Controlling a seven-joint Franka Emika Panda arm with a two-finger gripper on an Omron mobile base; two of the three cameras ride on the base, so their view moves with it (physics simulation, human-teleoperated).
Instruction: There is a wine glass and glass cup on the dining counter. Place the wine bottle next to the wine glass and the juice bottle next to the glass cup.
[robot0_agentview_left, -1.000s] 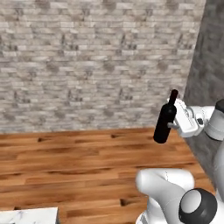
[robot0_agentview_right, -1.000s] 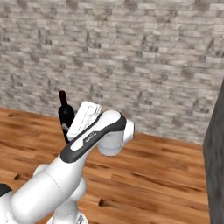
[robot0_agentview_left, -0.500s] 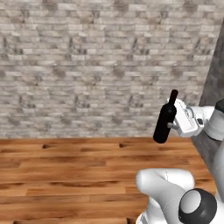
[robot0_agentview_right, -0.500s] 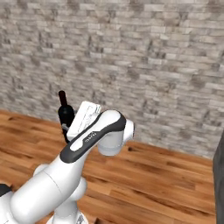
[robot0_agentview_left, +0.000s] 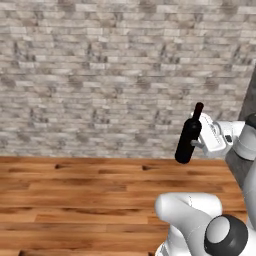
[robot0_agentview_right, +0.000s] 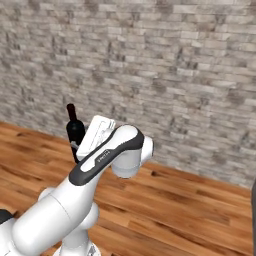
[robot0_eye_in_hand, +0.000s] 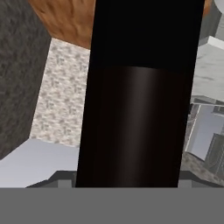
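left base view: bottle (robot0_agentview_left: 189, 135) at 3 o'clock, near upright, carried off the floor for transit. right base view: bottle (robot0_agentview_right: 75, 130) at 9 o'clock behind the wrist. hand view: bottle (robot0_eye_in_hand: 138, 94) between the jaws, gripper (robot0_eye_in_hand: 127, 177) clamped on it.

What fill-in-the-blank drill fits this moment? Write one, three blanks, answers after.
1. The claw is shut on the ____ bottle.
2. The wine bottle hangs in the air, its neck pointing ____.
3. Behind it stands a ____ wall above the wooden floor.

Missing words: wine; up; brick
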